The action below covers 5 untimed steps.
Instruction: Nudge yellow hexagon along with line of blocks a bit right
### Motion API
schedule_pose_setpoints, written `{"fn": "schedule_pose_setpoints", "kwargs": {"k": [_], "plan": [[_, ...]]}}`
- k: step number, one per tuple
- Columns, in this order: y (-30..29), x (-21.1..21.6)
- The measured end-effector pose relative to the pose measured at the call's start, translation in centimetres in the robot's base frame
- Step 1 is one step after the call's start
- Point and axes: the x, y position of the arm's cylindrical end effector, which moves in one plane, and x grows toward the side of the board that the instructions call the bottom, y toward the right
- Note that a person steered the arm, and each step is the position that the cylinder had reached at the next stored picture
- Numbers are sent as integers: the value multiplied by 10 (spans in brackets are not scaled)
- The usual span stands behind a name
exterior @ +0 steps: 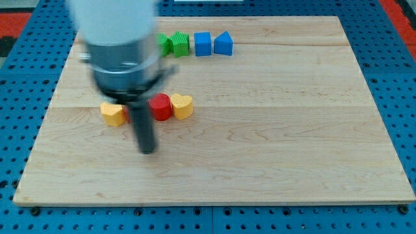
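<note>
A yellow hexagon block (pixel 114 114) lies at the left of a short row on the wooden board (pixel 273 130). To its right sit a red block (pixel 160 106) and a yellow heart-shaped block (pixel 182 105), touching each other. My rod stands in front of the row between the yellow hexagon and the red block and hides what lies there. My tip (pixel 149 150) moves over the board just below the row, to the lower right of the yellow hexagon.
Near the view's top a second row holds a green block (pixel 177 44), a blue cube (pixel 203 43) and a blue block with a pointed top (pixel 223 43). The arm's grey body (pixel 120 45) covers that row's left end.
</note>
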Motion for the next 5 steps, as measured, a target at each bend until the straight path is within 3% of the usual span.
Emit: {"fn": "schedule_pose_setpoints", "kwargs": {"k": [2,3,4,5], "plan": [[-155,-20],[-152,-59],[-92,-69],[17,-69]]}}
